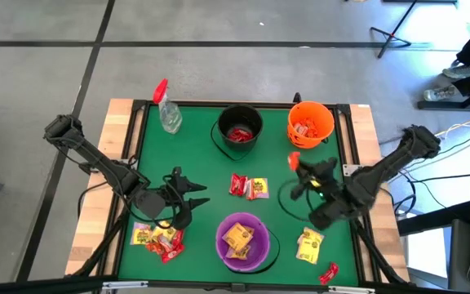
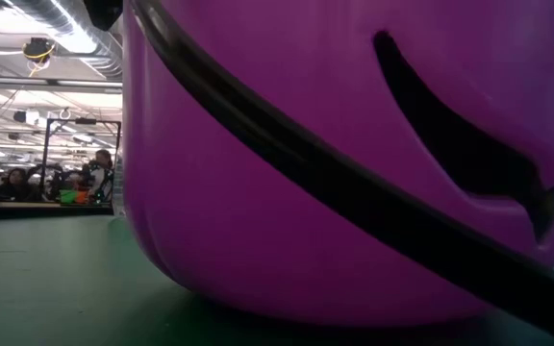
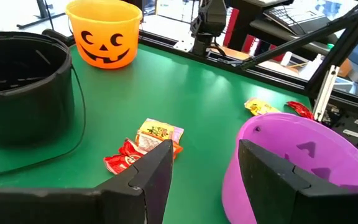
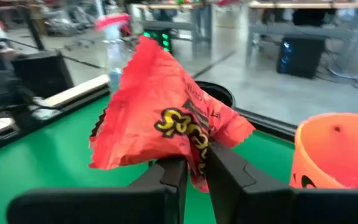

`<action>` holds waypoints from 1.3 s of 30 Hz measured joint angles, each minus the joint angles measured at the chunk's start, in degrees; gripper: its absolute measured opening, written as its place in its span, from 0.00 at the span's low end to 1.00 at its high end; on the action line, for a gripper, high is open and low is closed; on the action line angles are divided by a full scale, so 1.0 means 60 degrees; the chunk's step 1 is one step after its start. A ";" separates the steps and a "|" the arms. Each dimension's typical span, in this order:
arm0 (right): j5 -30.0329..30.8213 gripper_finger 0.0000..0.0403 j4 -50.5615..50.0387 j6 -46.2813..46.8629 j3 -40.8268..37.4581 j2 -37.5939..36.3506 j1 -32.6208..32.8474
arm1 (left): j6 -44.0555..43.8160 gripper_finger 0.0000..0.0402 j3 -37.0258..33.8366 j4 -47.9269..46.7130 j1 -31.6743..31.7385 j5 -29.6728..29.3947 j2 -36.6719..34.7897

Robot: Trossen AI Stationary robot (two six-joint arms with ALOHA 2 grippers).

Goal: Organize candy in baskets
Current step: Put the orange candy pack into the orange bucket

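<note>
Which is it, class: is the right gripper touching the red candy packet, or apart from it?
Touching. The right wrist view shows the right gripper pinching the lower edge of the red candy packet between its fingers, holding it above the green table.

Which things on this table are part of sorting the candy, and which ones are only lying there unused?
Part of the job:
- black bucket
- orange bucket
- purple bucket
- red candy packet held in the right gripper
- loose candy packets on the green mat
- left gripper, open, above the mat

Just lying about:
- spray bottle
</note>
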 joint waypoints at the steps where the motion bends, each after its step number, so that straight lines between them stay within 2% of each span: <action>1: -0.0143 0.13 0.0300 -0.0359 -0.0049 0.0003 -0.0238 | 0.0000 0.43 0.0000 0.0000 0.0000 -0.0029 0.0000; 4: -0.0585 0.13 0.1705 -0.1916 -0.0130 0.0001 -0.0886 | 0.0006 0.43 0.0000 -0.0003 0.0000 -0.0096 0.0000; 7: -0.1411 0.13 0.3511 -0.4099 -0.0133 0.0001 -0.1491 | 0.0080 0.43 0.0000 -0.0004 0.0000 -0.0110 0.0000; 11: -0.3395 0.13 0.6189 -0.7413 -0.0133 0.0001 -0.2172 | 0.0084 0.43 0.0000 -0.0007 -0.0001 -0.0109 0.0000; 15: -0.4986 0.13 0.7945 -0.9252 -0.0133 0.0001 -0.2750 | 0.0084 0.43 0.0000 -0.0011 0.0000 -0.0107 0.0000; 18: -0.5195 0.13 0.8220 -0.9848 -0.0133 -0.0041 -0.3219 | 0.0084 0.43 0.0000 -0.0011 0.0000 -0.0110 0.0000; 22: -0.5534 0.13 0.7486 -0.9806 -0.0133 -0.0237 -0.4095 | 0.0084 0.43 0.0000 -0.0015 -0.0001 -0.0106 0.0000; 28: -0.7384 0.13 0.6932 -0.9702 -0.0133 -0.0273 -0.4991 | 0.0261 0.43 0.0000 -0.0015 -0.0004 -0.0022 0.0000; 31: -0.7693 0.13 0.7005 -0.9988 -0.0156 -0.0255 -0.5114 | 0.0325 0.43 0.0000 -0.0011 -0.0004 -0.0140 0.0036; 35: -0.7703 0.13 0.8202 -1.0678 -0.0919 -0.0436 -0.5096 | 0.0613 0.43 0.0000 -0.0022 -0.0004 -0.0382 0.0221; 39: -0.7961 0.13 0.9881 -1.1049 -0.2250 -0.0600 -0.5280 | 0.1008 0.43 0.0000 -0.0022 0.0028 -0.1407 0.0806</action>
